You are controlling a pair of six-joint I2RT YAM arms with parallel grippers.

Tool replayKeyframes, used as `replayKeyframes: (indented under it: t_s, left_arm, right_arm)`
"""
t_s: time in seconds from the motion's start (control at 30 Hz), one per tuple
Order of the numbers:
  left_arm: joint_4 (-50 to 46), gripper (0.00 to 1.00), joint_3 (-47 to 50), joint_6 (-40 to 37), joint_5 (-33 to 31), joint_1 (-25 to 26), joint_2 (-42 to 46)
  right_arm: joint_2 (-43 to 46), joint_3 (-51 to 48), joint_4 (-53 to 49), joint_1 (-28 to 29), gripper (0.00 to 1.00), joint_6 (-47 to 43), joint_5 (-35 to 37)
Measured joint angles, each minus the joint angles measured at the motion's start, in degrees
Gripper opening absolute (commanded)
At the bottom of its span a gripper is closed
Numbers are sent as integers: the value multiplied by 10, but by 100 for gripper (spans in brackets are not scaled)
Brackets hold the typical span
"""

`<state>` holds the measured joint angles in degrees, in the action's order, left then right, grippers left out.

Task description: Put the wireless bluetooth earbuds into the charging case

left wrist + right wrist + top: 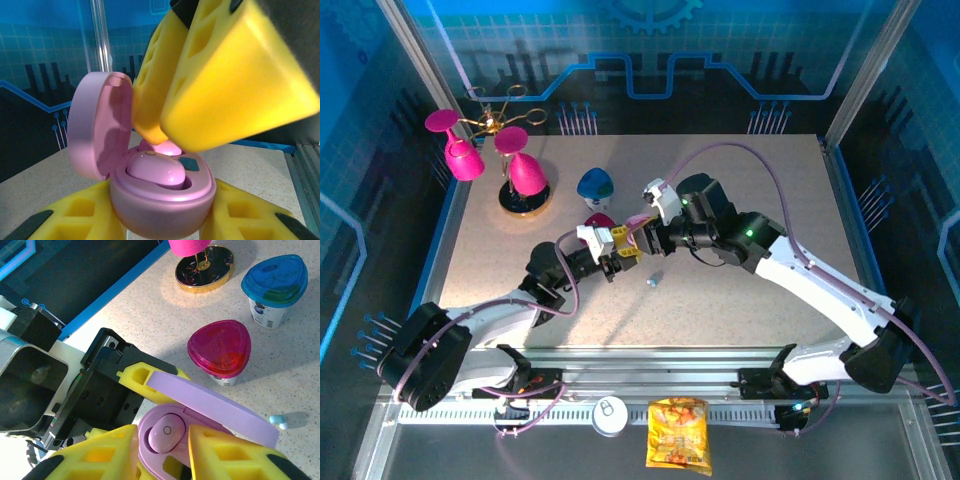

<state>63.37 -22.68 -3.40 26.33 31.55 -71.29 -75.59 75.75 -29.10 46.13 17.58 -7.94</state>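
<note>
The pinkish-purple charging case (162,200) has its lid (95,125) swung open. My left gripper (162,222) is shut on its base, one yellow finger on each side. One pinkish-purple earbud (155,170) lies in the near slot, and a second (169,148) sits behind it under my right gripper's fingers (235,85). From the right wrist, my right gripper (161,436) hangs open just over the case (150,450), the seated earbud (167,432) showing between its tips. In the top view both grippers, left (616,254) and right (642,238), meet mid-table. A pale blue-grey earbud (654,280) (278,420) lies loose on the table.
A cup with a magenta lid (220,347) (600,220) stands just behind the case, and a cup with a blue lid (275,282) (595,185) further back. A gold stand with pink glasses (510,165) is at the back left. A can (610,413) and a snack packet (678,433) lie by the front rail.
</note>
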Motion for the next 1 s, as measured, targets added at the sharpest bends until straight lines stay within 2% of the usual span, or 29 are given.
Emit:
replayKeyframes:
  t_s: [0.27,0.47,0.7,0.83,1.0]
  left_arm:
    - [4,33,0,0,0,0,0]
    - [3,33,0,-17,16,0,0]
    - [0,33,0,-31,42,0,0]
    - [0,33,0,-32,46,0,0]
    - [-5,33,0,-30,45,0,0]
  right_arm:
    - [66,-45,48,-6,37,4,-42]
    - [101,-58,71,-36,38,22,-49]
    - [24,22,7,-80,42,37,-29]
    - [-23,60,-27,-82,42,34,-31]
    - [-33,61,-61,-83,42,24,-43]
